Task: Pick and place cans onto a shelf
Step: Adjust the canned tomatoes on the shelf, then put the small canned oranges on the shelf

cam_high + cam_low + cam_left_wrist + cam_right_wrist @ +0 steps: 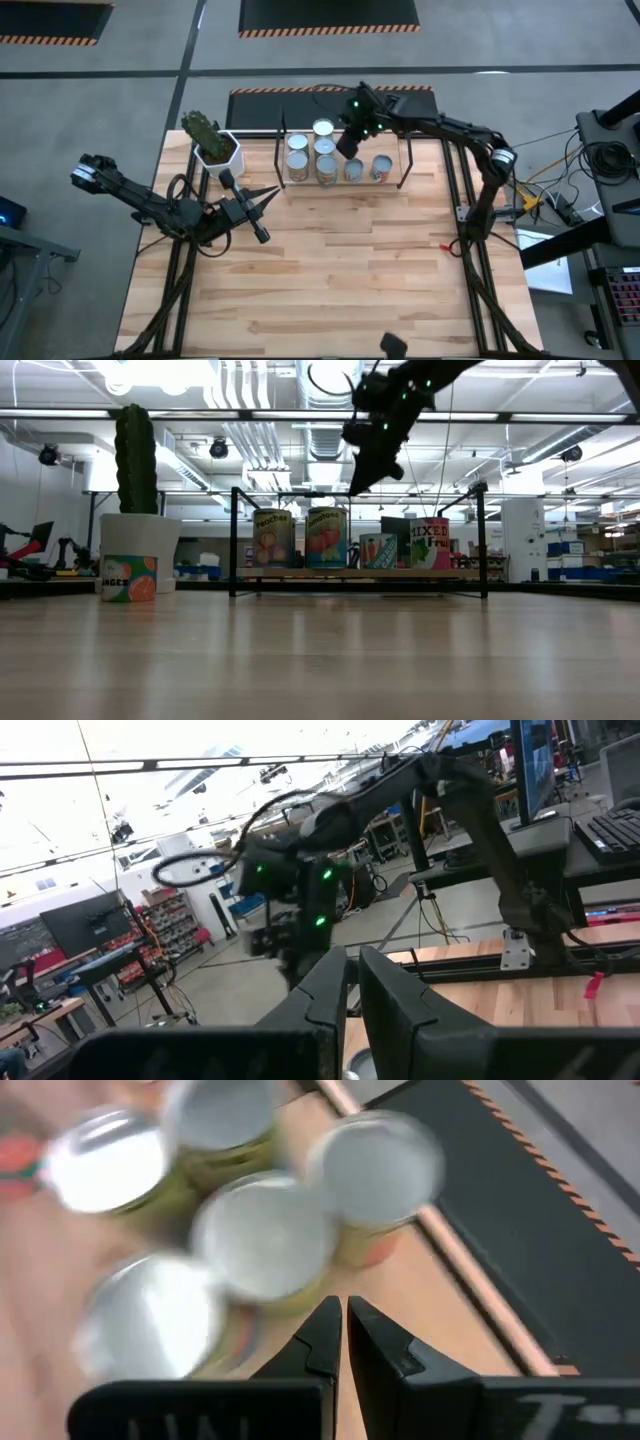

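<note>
The shelf [345, 185], a low light-wood board with thin black uprights, stands at the table's far middle. Several cans [325, 148] with silver tops stand on it; the low view shows their labelled sides [326, 537]. One more orange-labelled can [130, 577] stands on the table in front of the white cactus pot. My right gripper [349, 143] hovers above the shelf's cans, shut and empty; its wrist view shows the fingers [343, 1330] over the can tops [265, 1235]. My left gripper [272, 193] is shut and empty, high over the table left of the shelf.
The white hexagonal pot [220, 150] with a green cactus stands left of the shelf, close to my left arm. The near half of the wooden tabletop [340, 280] is bare. A small red thing [442, 243] lies near the right edge.
</note>
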Robot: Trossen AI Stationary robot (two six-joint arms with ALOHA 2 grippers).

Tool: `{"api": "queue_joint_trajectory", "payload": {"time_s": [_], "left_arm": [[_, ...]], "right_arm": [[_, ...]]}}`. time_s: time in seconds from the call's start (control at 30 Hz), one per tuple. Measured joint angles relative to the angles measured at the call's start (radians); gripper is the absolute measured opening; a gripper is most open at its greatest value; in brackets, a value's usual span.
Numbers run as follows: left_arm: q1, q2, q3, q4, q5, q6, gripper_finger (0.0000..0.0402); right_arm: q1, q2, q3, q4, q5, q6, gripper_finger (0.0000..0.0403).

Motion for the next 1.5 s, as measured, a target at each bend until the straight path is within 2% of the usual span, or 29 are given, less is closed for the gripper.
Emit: {"api": "queue_joint_trajectory", "payload": {"time_s": [0.33, 0.87, 1.5], "left_arm": [[0.0, 0.0, 0.0, 0.0, 0.0, -0.011, 0.0013], [0.0, 0.0, 0.0, 0.0, 0.0, -0.011, 0.0013], [0.0, 0.0, 0.0, 0.0, 0.0, -0.011, 0.0013]], "right_arm": [[0.134, -0.047, -0.077, -0.114, 0.01, 0.025, 0.0012], [0.141, 0.021, -0.129, -0.007, 0.037, 0.046, 0.0012], [0.145, 0.022, -0.129, 0.051, 0.035, 0.056, 0.0012]]}}
